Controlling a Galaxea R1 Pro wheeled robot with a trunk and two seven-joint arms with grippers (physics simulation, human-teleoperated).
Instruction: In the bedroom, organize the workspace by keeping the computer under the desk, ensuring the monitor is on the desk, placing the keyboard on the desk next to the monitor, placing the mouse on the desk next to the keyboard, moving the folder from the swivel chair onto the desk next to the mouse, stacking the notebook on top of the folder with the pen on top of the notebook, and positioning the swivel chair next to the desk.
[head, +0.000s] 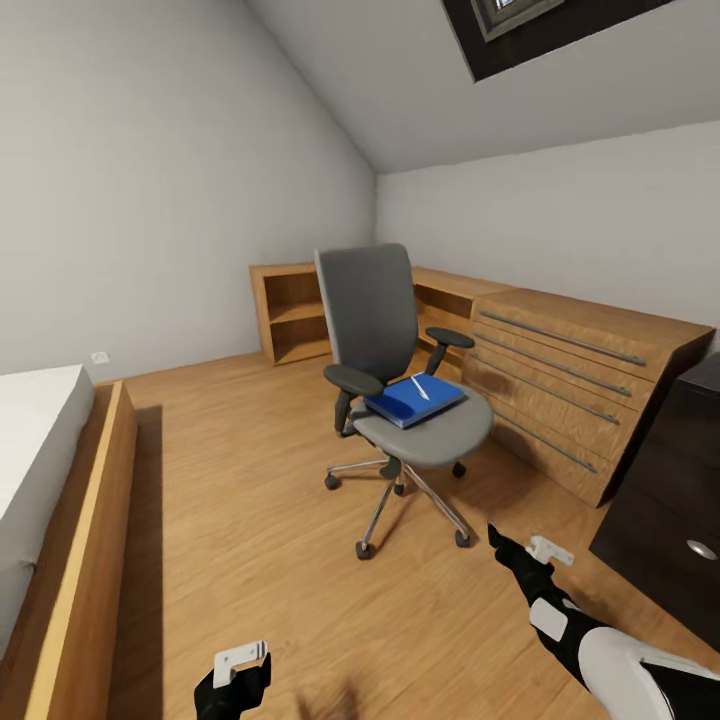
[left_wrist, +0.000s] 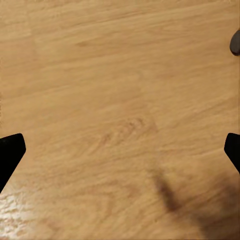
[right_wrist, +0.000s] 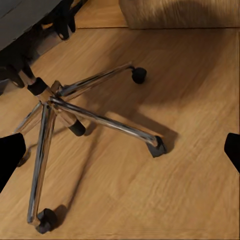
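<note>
The grey swivel chair (head: 375, 310) stands in the middle of the wooden floor, facing right and toward me. On its seat lies a blue folder (head: 412, 400) with a thin white pen (head: 420, 387) on top; I cannot tell a notebook apart from it. My left gripper (head: 240, 665) hangs low over bare floor, open, with its fingertips (left_wrist: 11, 150) wide apart. My right gripper (head: 525, 548) is open in front of the chair's chrome star base (right_wrist: 55, 100), short of its castors. Computer, monitor, keyboard and mouse are out of view.
A bed (head: 40, 450) in a wooden frame (head: 95, 540) runs along the left. A wooden chest of drawers (head: 570, 380) and an open shelf unit (head: 295, 315) line the far wall. A dark cabinet (head: 670, 500) stands at the right edge.
</note>
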